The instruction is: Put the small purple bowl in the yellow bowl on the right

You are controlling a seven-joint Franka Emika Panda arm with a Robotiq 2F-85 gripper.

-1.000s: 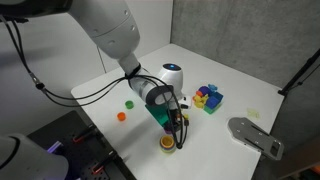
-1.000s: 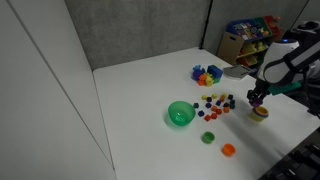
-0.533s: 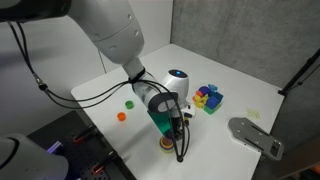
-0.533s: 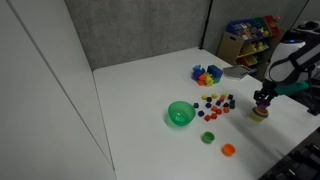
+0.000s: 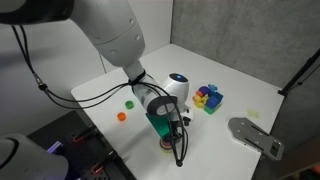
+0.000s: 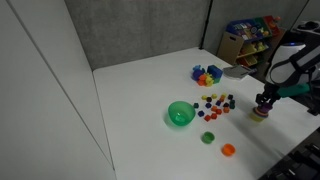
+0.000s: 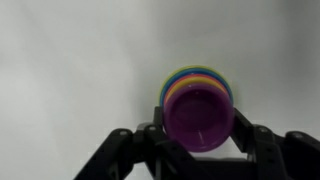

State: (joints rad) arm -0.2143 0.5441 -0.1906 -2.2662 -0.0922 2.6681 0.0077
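In the wrist view my gripper is shut on the small purple bowl, one finger on each side of its rim. The bowl hangs right over the yellow bowl, whose coloured rim shows as a ring behind its top edge; I cannot tell if they touch. In both exterior views the gripper is low over the yellow bowl near the table's front edge. The purple bowl shows below the fingers there.
A larger green bowl stands mid-table, with a tiny green bowl and a tiny orange bowl nearby. Small scattered pieces lie beside it. A yellow-blue-purple block pile sits further back.
My gripper has moved a little sideways with the purple bowl, which is now just over the yellow bowl.
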